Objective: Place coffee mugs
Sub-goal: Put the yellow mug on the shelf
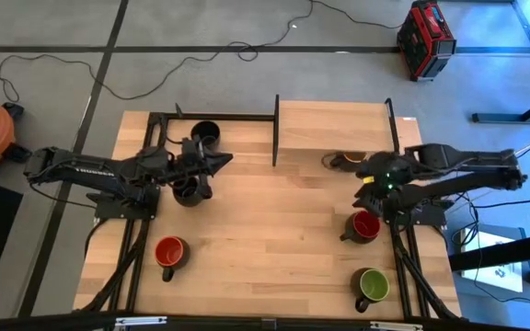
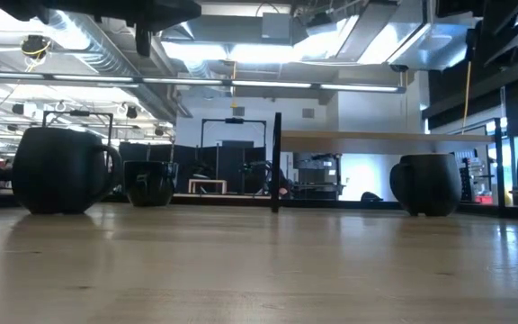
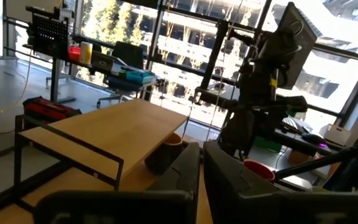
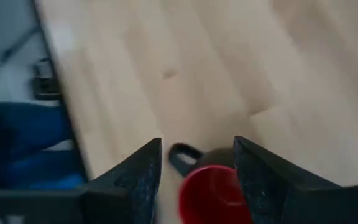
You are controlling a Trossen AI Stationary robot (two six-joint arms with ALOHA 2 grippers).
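Note:
Six dark mugs are on the wooden table. A red-inside mug (image 1: 366,225) stands at the right, and my right gripper (image 1: 367,204) hovers over it, open, its fingers well above the rim and handle (image 4: 182,155). A green-inside mug (image 1: 373,285) stands near the front right. A yellow-inside mug (image 1: 337,159) sits under the shelf. A second red-inside mug (image 1: 170,252) stands front left. Two black-inside mugs (image 1: 205,131) (image 1: 189,191) stand far left. My left gripper (image 1: 219,163) is shut and empty, raised between these two.
A raised wooden shelf (image 1: 329,127) on a black metal frame (image 1: 275,129) stands at the table's far side. The frame runs on to the left without a board. Bare table lies in the middle (image 1: 274,230). A red case (image 1: 425,39) and cables lie on the floor beyond.

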